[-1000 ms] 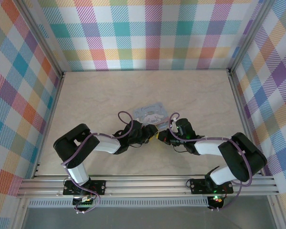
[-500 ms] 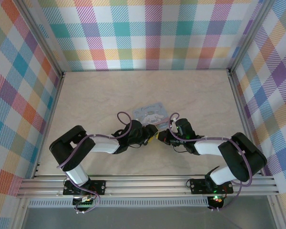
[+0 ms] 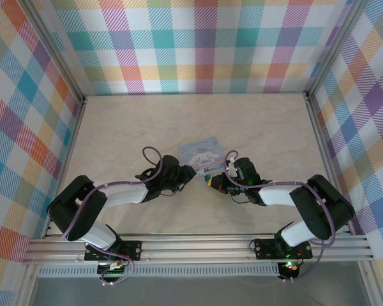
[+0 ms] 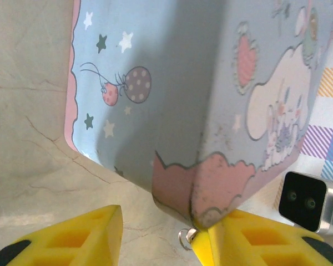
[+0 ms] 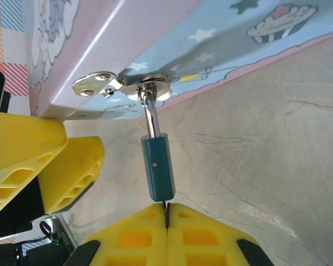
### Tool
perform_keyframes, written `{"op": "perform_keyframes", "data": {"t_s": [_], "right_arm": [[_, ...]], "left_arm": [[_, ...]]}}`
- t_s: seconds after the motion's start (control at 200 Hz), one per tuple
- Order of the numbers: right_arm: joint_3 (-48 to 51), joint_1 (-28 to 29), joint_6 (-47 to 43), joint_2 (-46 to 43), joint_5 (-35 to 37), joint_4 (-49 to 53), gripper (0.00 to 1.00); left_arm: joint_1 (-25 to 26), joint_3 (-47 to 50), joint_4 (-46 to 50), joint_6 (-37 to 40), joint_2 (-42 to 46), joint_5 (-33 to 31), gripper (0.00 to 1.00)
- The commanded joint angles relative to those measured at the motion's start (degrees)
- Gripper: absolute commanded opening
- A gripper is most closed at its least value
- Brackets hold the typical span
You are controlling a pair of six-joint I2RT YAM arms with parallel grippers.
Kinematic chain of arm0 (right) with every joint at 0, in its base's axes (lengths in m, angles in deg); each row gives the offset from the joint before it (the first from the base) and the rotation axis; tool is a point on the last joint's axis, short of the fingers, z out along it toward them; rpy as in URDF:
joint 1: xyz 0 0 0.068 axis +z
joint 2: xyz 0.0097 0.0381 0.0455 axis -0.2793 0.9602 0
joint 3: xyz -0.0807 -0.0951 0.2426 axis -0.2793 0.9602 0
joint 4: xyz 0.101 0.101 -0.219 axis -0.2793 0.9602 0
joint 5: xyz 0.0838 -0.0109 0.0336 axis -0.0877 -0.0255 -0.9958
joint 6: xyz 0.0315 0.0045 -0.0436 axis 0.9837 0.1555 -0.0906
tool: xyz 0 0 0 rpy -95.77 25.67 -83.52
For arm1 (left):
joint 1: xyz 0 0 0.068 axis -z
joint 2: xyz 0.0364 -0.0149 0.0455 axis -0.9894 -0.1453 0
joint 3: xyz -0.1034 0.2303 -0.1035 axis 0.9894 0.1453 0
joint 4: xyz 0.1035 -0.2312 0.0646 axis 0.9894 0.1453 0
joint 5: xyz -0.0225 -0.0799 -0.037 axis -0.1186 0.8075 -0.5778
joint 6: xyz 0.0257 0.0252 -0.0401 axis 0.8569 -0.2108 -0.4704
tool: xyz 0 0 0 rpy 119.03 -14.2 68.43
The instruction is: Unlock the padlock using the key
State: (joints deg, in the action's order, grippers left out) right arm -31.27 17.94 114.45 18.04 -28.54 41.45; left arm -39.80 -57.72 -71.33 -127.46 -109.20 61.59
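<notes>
The padlock, a small teal-blue body, hangs by its steel shackle from the silver hasp of the pale blue cartoon tin. My right gripper is shut just below it on the key, a thin dark sliver that runs up into the padlock's underside. My left gripper is open around the tin's pink lower corner. Its right finger touches that corner and its left finger stands apart. From above, both grippers sit apart at the near edge of the tin.
The pale marble tabletop is boxed in by plaid walls and metal rails at the near edge. Purple cables loop over both arms. The left gripper's yellow fingers sit close to the padlock on its left.
The left arm has swung its elbow down and to the left, and its gripper has drawn a little left along the tin. The right gripper holds still on the key.
</notes>
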Motion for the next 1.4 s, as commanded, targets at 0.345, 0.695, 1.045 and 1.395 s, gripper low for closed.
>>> {"op": "perform_keyframes", "data": {"t_s": [0.345,0.695,1.045,1.395], "right_arm": [[-2.7,0.1,-1.2,2.1,-0.9,-0.8,0.00],[-3.6,0.1,0.3,5.4,-1.8,-4.2,0.00],[-3.6,0.1,0.3,4.8,-1.2,-3.8,0.00],[-3.5,0.1,0.6,4.3,-1.3,-3.7,0.00]], "left_arm": [[-4.6,-4.5,7.1,7.8,0.2,0.0,0.43],[-4.8,-4.3,5.8,11.7,0.8,2.6,0.47],[0.4,-0.9,-4.1,6.2,-0.8,8.1,0.45],[2.2,-1.7,-11.1,2.6,-7.3,7.5,0.44]]}}
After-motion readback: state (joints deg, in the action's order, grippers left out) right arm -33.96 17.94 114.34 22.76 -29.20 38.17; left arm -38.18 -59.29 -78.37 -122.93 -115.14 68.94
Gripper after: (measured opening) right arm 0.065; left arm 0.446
